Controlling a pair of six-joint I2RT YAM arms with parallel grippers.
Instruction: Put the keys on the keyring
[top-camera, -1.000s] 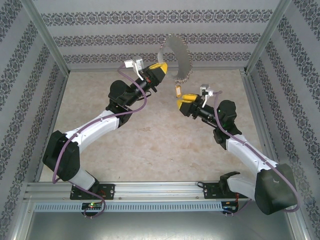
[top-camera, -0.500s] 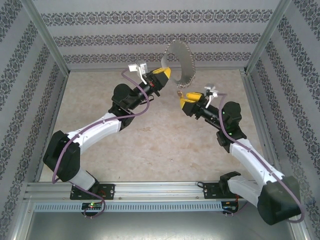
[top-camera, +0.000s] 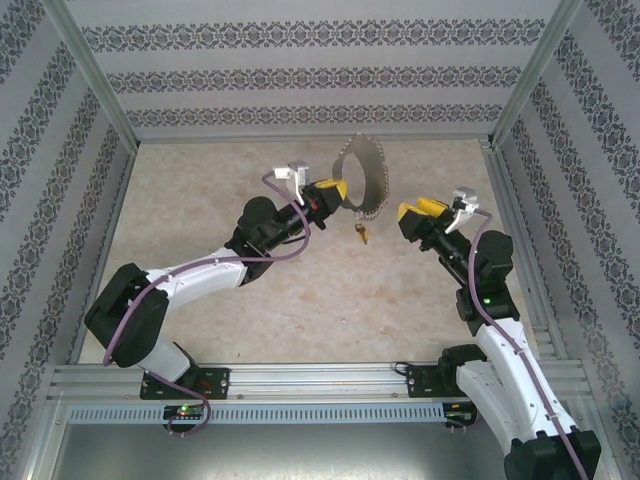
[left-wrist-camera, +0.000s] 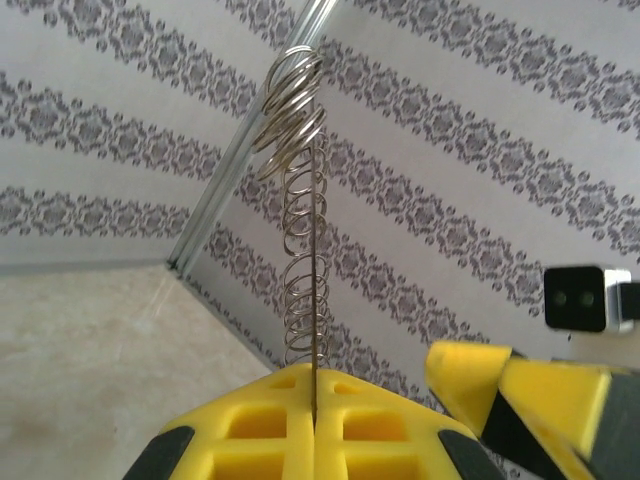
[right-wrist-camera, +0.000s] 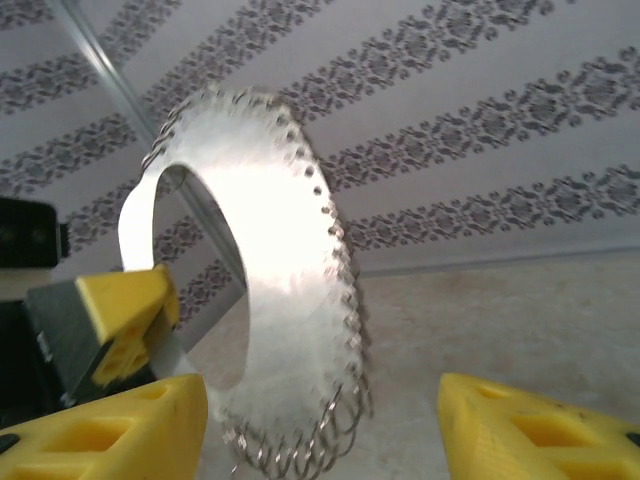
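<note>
Wide shot first: the sandy table (top-camera: 300, 300) sits below, and all the action is up in the air above it. The keyring (top-camera: 366, 172) is the big item, a broad thin metal ring held on edge with small silver loops strung around its rim. The left gripper (top-camera: 335, 190) has it pinched at the lower left edge. From the left wrist camera, the 2 yellow pads (left-wrist-camera: 250, 430) are pressed tight with the thin metal standing straight up between them.

The right gripper (top-camera: 420, 210) stands just to the right of the ring and apart from it. Its fingers (right-wrist-camera: 110, 430) are partly open with nothing between them.

Smallest of all, the keys (top-camera: 360, 233): 1 tiny key with its yellow-orange tag dangles under the ring's bottom edge, clear of the table. It looks to be hanging from the ring, though the join is too small to confirm.

My read is that the threading is done or nearly so. Next, the right arm should keep clear while the left lowers the ring gently so it doesn't swing.

No brand, label or writing is legible anywhere.
</note>
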